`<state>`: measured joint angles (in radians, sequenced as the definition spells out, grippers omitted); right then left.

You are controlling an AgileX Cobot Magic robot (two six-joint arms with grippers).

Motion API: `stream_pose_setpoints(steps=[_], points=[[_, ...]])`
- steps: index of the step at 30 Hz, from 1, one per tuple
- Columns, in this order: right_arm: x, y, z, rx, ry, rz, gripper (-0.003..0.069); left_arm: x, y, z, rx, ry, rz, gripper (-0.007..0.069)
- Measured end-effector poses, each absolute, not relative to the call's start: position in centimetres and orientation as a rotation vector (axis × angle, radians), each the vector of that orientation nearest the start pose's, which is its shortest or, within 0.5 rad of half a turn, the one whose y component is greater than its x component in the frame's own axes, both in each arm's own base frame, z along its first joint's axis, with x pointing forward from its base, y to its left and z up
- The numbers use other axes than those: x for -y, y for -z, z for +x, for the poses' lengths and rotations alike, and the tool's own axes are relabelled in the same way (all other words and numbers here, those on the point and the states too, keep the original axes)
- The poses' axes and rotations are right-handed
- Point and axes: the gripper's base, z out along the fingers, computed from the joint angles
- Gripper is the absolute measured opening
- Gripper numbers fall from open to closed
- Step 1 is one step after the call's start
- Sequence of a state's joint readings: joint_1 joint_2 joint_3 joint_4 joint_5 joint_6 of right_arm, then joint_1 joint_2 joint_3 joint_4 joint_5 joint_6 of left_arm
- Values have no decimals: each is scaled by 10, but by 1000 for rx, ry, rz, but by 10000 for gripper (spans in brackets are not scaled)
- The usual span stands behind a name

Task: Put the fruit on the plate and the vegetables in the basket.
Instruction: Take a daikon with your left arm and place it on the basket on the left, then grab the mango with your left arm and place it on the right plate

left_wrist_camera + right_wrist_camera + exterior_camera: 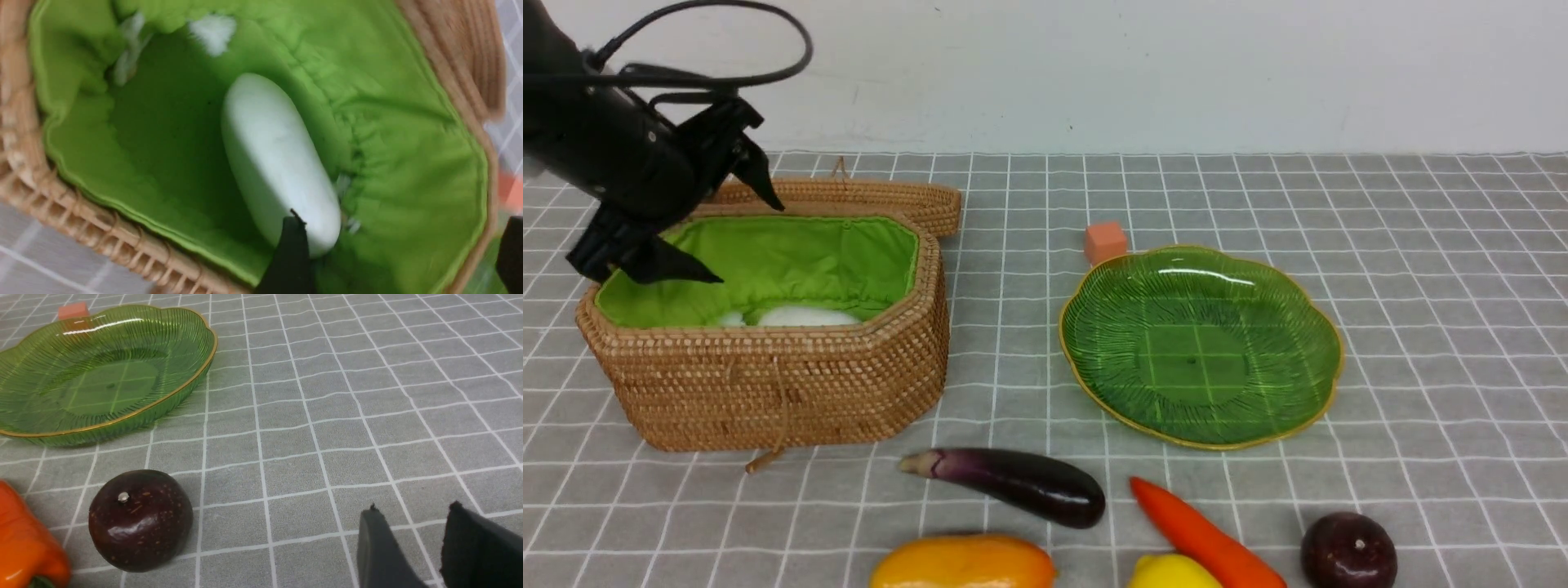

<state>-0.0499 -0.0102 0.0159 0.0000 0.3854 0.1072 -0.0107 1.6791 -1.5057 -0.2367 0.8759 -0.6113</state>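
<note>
Front view: the basket (768,384) sits at nine o'clock from the plate (1201,343), the radish (805,316) lying inside it under the left gripper (751,244), jaws spread wide, empty. The right gripper (413,512), narrowly parted and empty, hovers near the maroon fruit (141,518).

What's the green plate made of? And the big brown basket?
The plate looks like green glass: shiny, and the lines of the tablecloth show through it; it might be clear plastic. The basket looks like woven wicker, tan and dull, with a soft green cloth lining inside.
</note>
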Motion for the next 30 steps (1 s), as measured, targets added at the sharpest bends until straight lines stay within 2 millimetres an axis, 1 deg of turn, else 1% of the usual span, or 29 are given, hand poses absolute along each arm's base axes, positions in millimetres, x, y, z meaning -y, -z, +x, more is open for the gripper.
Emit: stream_pose_setpoints(steps=[1, 2, 4, 5, 6, 8, 9, 10, 11, 12, 13, 14, 15, 16, 18, 20, 21, 24, 25, 26, 27, 28, 30], points=[[3, -174, 52, -1869, -39, 147, 240, 24, -336, 367, -2473, 498, -732, 573], [3, -174, 52, -1869, -39, 147, 240, 25, -338, 365, -2477, 493, -703, 570], [3, -174, 52, -1869, -39, 147, 240, 39, -360, 344, -2528, 441, -379, 538], [3, -174, 52, -1869, -39, 147, 240, 45, -367, 335, -2544, 419, -244, 527], [3, -174, 52, -1869, -39, 147, 240, 56, -374, 321, -2547, 404, -83, 517], [3, -174, 52, -1869, -39, 147, 240, 77, -378, 295, -2543, 387, 190, 509], [3, -174, 52, -1869, -39, 147, 240, 79, -378, 292, -2542, 386, 219, 508], [3, -174, 52, -1869, -39, 147, 240, 94, -372, 274, -2537, 370, 437, 507], [3, -174, 52, -1869, -39, 147, 240, 105, -364, 263, -2529, 356, 608, 507], [3, -174, 52, -1869, -39, 147, 240, 121, -353, 248, -2490, 335, 864, 507], [3, -174, 52, -1869, -39, 147, 240, 122, -349, 246, -2493, 332, 905, 507], [3, -174, 52, -1869, -39, 147, 240, 140, -332, 231, -2397, 299, 1249, 507], [3, -174, 52, -1869, -39, 147, 240, 140, -330, 230, -2403, 297, 1252, 507], [3, -174, 52, -1869, -39, 147, 240, 148, -322, 224, -2330, 271, 1431, 505], [3, -174, 52, -1869, -39, 147, 240, 160, -307, 218, -2199, 209, 1686, 504], [3, -174, 52, -1869, -39, 147, 240, 173, -292, 220, -2081, 119, 1855, 504], [3, -174, 52, -1869, -39, 147, 240, 176, -287, 223, -2056, 85, 1879, 504], [3, -174, 52, -1869, -39, 147, 240, 182, -275, 233, -2035, 28, 1903, 509], [3, -174, 52, -1869, -39, 147, 240, 182, -274, 234, -2033, 25, 1901, 510], [3, -174, 52, -1869, -39, 147, 240, 186, -264, 240, -2050, 22, 1902, 517], [3, -174, 52, -1869, -39, 147, 240, 188, -258, 243, -2063, 30, 1907, 521], [3, -174, 52, -1869, -39, 147, 240, 189, -258, 243, -2064, 30, 1905, 522], [3, -174, 52, -1869, -39, 147, 240, 194, -243, 248, -2101, 62, 1915, 539]])
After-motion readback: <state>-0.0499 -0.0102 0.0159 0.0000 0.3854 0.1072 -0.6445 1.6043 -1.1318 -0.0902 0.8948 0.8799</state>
